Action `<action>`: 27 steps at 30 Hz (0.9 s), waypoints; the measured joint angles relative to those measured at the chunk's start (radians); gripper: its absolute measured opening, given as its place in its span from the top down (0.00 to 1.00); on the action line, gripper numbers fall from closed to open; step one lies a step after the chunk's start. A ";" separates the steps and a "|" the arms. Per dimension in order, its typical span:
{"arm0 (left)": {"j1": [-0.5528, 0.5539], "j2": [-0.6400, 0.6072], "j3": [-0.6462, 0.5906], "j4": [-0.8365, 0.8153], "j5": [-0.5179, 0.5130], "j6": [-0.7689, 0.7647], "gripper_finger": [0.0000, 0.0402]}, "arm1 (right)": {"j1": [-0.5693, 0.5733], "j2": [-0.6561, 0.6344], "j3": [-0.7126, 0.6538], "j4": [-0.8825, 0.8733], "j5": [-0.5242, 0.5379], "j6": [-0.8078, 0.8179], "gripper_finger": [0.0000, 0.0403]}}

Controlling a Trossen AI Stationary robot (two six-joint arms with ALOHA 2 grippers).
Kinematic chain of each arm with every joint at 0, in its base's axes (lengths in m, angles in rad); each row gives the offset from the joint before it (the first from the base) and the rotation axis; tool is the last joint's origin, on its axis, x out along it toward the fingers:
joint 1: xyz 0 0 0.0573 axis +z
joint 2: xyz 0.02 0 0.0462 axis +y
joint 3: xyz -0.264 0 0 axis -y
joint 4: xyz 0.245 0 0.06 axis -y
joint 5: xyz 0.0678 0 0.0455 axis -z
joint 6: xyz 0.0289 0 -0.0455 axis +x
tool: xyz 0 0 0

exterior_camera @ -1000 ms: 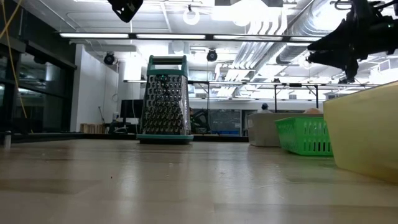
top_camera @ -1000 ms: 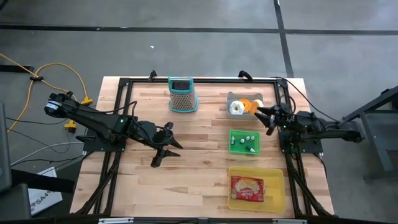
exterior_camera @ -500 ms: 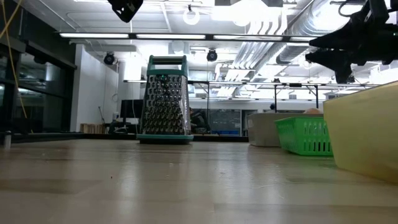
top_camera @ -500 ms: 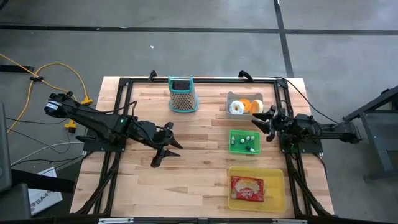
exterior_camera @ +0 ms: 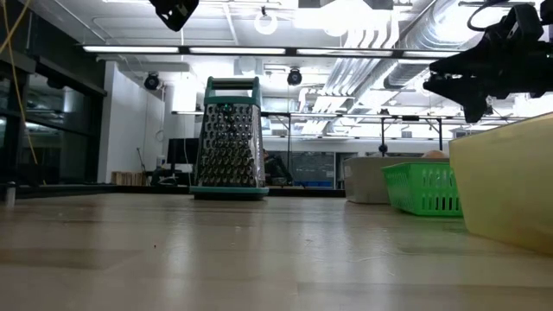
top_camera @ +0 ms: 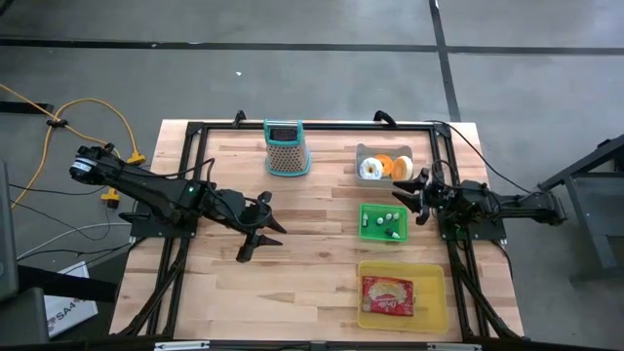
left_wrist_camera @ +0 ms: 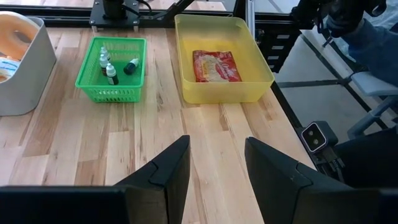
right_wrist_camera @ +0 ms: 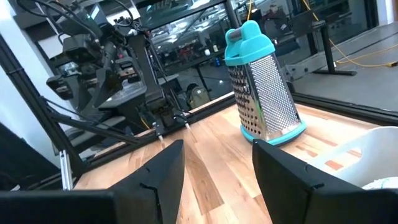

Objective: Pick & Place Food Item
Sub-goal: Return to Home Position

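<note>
A red food packet lies flat in the yellow bin at the near right; the left wrist view shows the packet too. A white ring-shaped pastry and an orange piece lie in the grey bin. My left gripper hangs open above the table's middle, with nothing between its fingers. My right gripper hovers open and level at the right edge, between the grey bin and the green basket, also with nothing between its fingers.
The green basket holds small dark bottles. A teal-framed box grater stands upright at the far middle, and the low view shows the grater too. A black frame borders the table. Bare wood lies between the left gripper and the bins.
My right gripper has sunk a little and tipped to level, shifting from the grey bin's right edge toward the green basket. It stays open with nothing in it.
</note>
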 joint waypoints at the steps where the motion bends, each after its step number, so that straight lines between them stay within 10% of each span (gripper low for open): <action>1: 0.000 0.000 0.000 0.000 0.000 0.000 0.63 | 0.000 0.000 0.000 -0.001 -0.001 -0.001 0.57; 27: 0.000 0.000 0.000 -0.003 0.000 0.000 0.63 | 0.000 0.050 0.041 -0.176 -0.219 -0.001 0.57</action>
